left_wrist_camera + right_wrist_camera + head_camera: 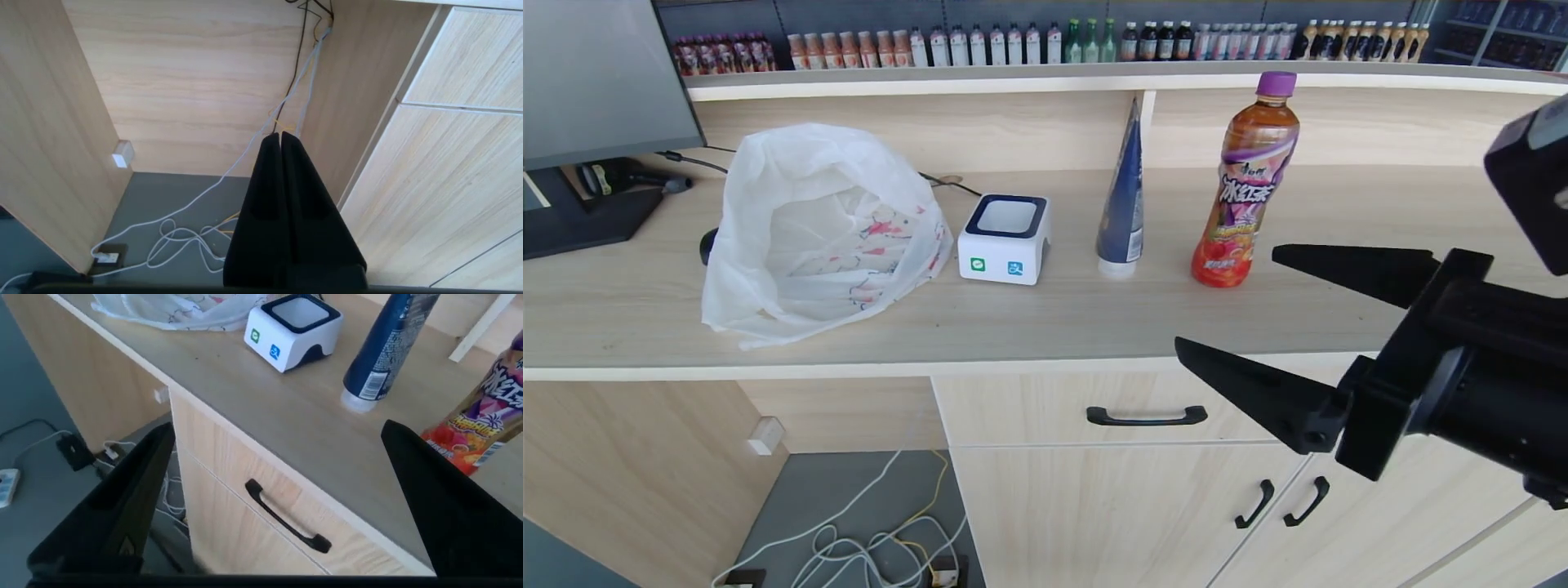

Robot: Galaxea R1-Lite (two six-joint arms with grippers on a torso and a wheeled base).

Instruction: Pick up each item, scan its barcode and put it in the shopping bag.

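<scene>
Your right tool (1225, 298) hung spread wide before the pale wooden table (1045, 327) bearing a purple-capped orange bottle (1245, 184), dark blue tube (1121, 196), white cube scanner (1005, 238) and white plastic bag (817, 237). Your left tool (280, 147) was pinched closed, empty.

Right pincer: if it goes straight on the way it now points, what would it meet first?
The right pincer would probably meet the blue tube. Depth is unclear.

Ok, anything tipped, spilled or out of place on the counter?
Nothing stands out. The bottle and the tube stand upright, apart; the scanner sits beside the open bag. No spill on the counter.
</scene>
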